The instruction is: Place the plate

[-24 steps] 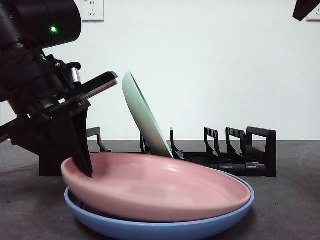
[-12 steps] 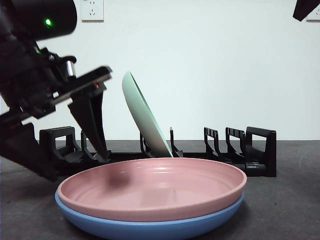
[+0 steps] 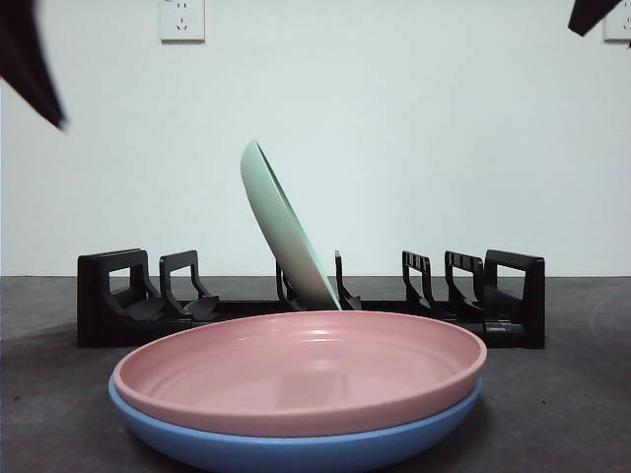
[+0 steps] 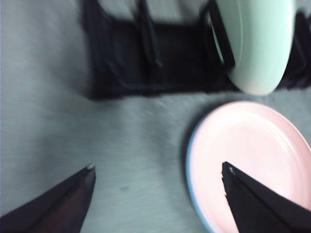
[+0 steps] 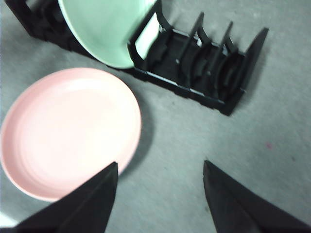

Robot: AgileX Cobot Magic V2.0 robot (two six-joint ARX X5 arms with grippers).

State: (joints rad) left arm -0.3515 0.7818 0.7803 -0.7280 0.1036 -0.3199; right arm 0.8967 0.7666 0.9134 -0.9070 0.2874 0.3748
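The pink plate (image 3: 301, 370) lies flat and upright, nested directly inside a blue plate (image 3: 296, 448) whose rim shows just beneath it; the pair rests on the dark grey table (image 3: 562, 394) in the foreground, just in front of the black dish rack (image 3: 306, 310). A pale green plate (image 3: 281, 227) stands on edge in a slot near the middle of the rack, leaning toward the left end of the rack as the front view shows it; the other slots visible hold nothing. The left gripper (image 4: 158, 170) is clear of the plates and raised above the table, its two jaws spread wide with nothing between them; the pink plate's rim lies under one jaw and bare table under the other. In the front view this arm shows only as a blurred dark shape at the upper left corner. The right gripper (image 5: 160, 172) is likewise raised and only partly open, gripping nothing, looking down on the pink plate, the green plate and the far end of the rack; it appears in the front view as a black tip at the upper right corner. A white wall socket (image 3: 182, 20) is fixed to the wall behind the rack. Neither gripper touches any plate.
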